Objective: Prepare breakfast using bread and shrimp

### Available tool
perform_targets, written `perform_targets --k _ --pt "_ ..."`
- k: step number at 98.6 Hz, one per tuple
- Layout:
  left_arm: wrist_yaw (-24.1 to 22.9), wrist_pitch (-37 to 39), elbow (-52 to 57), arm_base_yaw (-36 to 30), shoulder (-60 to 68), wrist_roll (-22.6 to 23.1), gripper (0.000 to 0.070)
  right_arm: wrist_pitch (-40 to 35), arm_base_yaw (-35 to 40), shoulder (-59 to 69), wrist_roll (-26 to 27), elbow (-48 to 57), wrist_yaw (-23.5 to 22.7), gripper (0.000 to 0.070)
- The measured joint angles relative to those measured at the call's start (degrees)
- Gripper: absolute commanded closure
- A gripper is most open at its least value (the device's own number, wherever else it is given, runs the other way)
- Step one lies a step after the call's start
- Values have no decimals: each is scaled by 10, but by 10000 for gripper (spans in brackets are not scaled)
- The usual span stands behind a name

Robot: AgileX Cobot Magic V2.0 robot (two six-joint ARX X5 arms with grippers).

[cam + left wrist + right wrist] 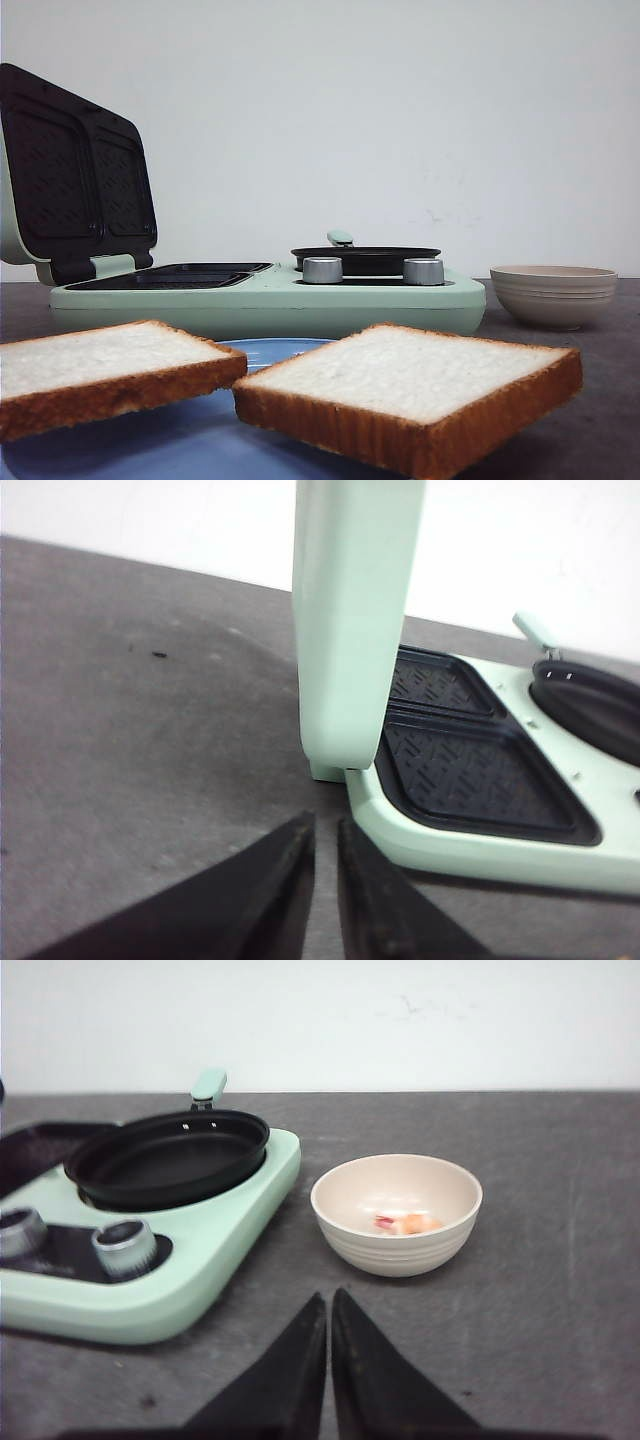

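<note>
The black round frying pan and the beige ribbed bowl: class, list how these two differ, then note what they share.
The black round frying pan is shallow and dark; the beige ribbed bowl is deeper and pale. The pan sits on the mint-green breakfast maker; the bowl stands on the grey table beside it. The pan looks empty; the bowl holds a small red-orange and whitish shrimp piece. Both are round, open-topped and upright.
</note>
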Motion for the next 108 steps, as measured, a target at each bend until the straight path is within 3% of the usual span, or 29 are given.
perform_targets --k 16,36,51,70,82,108 --pt "2 -4 4 0 0 -97 696 -7 0 0 55 3 0 700" --pt "4 -4 66 0 19 -126 694 -89 0 7 84 102 21 700" --pt "31 -14 142 0 94 -127 692 -179 0 60 90 207 86 700" --pt "32 -69 299 0 244 -81 692 -266 0 195 84 314 57 700" --pt "39 -103 385 -1 319 -56 692 -278 0 266 75 369 56 700" --pt "74 -184 405 -2 339 -47 683 -279 0 296 72 393 15 700"
